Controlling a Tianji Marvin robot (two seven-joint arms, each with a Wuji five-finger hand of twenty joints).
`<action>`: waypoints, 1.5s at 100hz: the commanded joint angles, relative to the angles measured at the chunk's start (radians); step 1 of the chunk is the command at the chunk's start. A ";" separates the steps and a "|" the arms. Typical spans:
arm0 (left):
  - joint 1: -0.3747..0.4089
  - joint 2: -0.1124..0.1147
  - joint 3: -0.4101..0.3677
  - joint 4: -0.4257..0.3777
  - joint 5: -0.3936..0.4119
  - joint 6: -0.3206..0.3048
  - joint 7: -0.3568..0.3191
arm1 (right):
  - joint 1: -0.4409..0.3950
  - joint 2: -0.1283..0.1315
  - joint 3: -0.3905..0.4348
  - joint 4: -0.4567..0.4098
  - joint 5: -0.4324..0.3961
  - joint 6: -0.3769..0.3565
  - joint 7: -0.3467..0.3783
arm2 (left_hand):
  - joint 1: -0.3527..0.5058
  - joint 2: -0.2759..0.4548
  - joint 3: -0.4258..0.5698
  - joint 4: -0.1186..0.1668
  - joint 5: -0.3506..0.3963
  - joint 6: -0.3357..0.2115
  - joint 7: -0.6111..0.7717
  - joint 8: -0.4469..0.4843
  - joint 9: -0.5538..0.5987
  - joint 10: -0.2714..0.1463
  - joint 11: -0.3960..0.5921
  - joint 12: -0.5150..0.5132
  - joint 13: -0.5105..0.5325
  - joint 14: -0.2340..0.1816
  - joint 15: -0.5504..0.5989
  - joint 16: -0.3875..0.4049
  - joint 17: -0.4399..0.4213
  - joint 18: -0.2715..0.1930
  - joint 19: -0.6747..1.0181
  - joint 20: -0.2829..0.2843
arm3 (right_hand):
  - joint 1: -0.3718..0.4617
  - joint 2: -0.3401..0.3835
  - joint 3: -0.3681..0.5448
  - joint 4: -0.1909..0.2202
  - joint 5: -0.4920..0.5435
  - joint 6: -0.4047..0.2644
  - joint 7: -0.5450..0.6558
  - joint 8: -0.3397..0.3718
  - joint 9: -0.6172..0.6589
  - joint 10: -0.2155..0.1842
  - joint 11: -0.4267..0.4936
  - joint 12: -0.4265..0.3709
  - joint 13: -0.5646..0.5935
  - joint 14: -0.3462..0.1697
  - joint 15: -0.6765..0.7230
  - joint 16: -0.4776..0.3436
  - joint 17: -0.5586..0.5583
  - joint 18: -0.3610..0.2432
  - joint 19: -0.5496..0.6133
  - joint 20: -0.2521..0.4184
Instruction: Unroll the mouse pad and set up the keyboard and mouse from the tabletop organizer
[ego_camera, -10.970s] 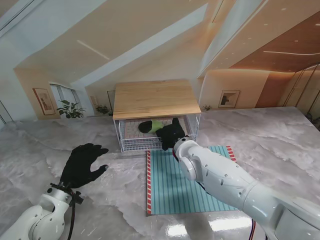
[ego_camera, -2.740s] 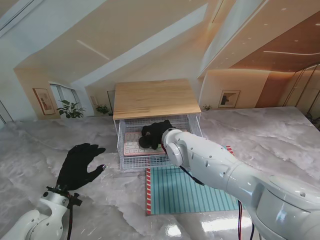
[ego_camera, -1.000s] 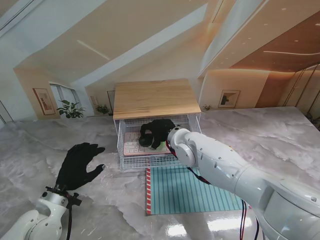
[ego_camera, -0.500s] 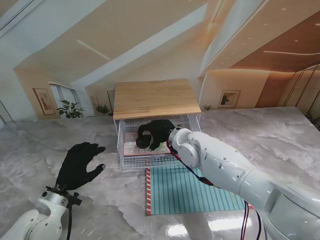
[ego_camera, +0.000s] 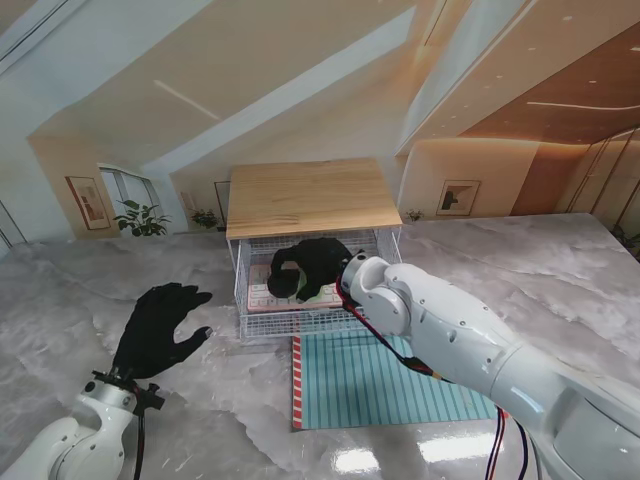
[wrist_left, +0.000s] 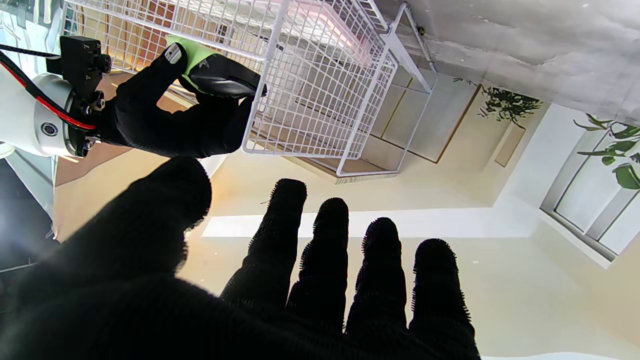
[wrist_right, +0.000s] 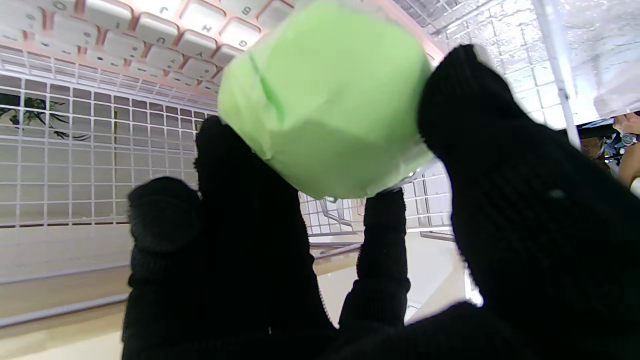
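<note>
The white wire organizer (ego_camera: 300, 320) with a wooden top (ego_camera: 312, 195) stands at the middle of the table. Its basket is pulled out and holds a pink keyboard (ego_camera: 262, 293) with white keys (wrist_right: 150, 30). My right hand (ego_camera: 308, 266) is inside the basket, shut on the green and black mouse (wrist_right: 325, 100), which hangs just above the keys (wrist_left: 212, 75). The striped teal mouse pad (ego_camera: 380, 385) lies flat on the table in front of the organizer. My left hand (ego_camera: 160, 330) hovers open to the left, fingers (wrist_left: 325, 250) spread, holding nothing.
The marble table (ego_camera: 560, 280) reflects the ceiling and walls. The basket's wire front wall (wrist_left: 320, 95) stands between the mouse and the pad. My right forearm (ego_camera: 470, 350) crosses over the pad's right side.
Over eleven seconds the basket slid out toward me and my right hand closed on the mouse. In the last second that hand lifted the mouse slightly and shifted left. The left hand stayed put.
</note>
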 joint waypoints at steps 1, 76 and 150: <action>0.000 -0.005 0.004 -0.008 -0.003 -0.007 -0.017 | -0.014 0.008 0.005 -0.024 -0.011 -0.013 0.008 | -0.025 0.011 -0.005 0.016 -0.012 0.008 -0.009 -0.005 -0.012 -0.012 0.002 -0.001 -0.028 -0.010 -0.010 -0.005 -0.006 -0.011 -0.007 0.007 | 0.220 0.108 0.166 0.076 0.035 -0.028 0.018 0.015 0.106 -0.156 0.195 0.095 0.046 -0.071 0.064 -0.002 0.021 -0.068 0.021 0.040; -0.001 -0.005 0.003 -0.023 -0.008 -0.025 -0.027 | -0.336 0.118 0.371 -0.408 -0.164 -0.062 -0.020 | -0.023 0.012 -0.007 0.016 -0.010 0.008 -0.010 -0.006 -0.011 -0.012 0.001 -0.002 -0.027 -0.010 -0.011 -0.005 -0.006 -0.010 -0.006 0.007 | 0.226 0.116 0.162 0.078 0.034 -0.021 0.013 0.016 0.101 -0.147 0.193 0.103 0.043 -0.066 0.070 0.001 0.024 -0.063 0.013 0.056; 0.044 -0.006 -0.025 -0.064 -0.009 -0.027 -0.041 | -0.812 0.171 0.927 -0.666 -0.421 0.001 -0.128 | -0.023 0.013 -0.013 0.017 -0.002 0.011 -0.016 -0.009 -0.006 -0.008 -0.004 -0.004 -0.028 -0.005 -0.013 -0.007 -0.006 -0.008 -0.008 0.006 | 0.240 0.123 0.148 0.086 0.055 0.007 -0.003 0.011 0.101 -0.120 0.186 0.114 0.038 -0.046 0.081 0.008 0.016 -0.043 0.031 0.073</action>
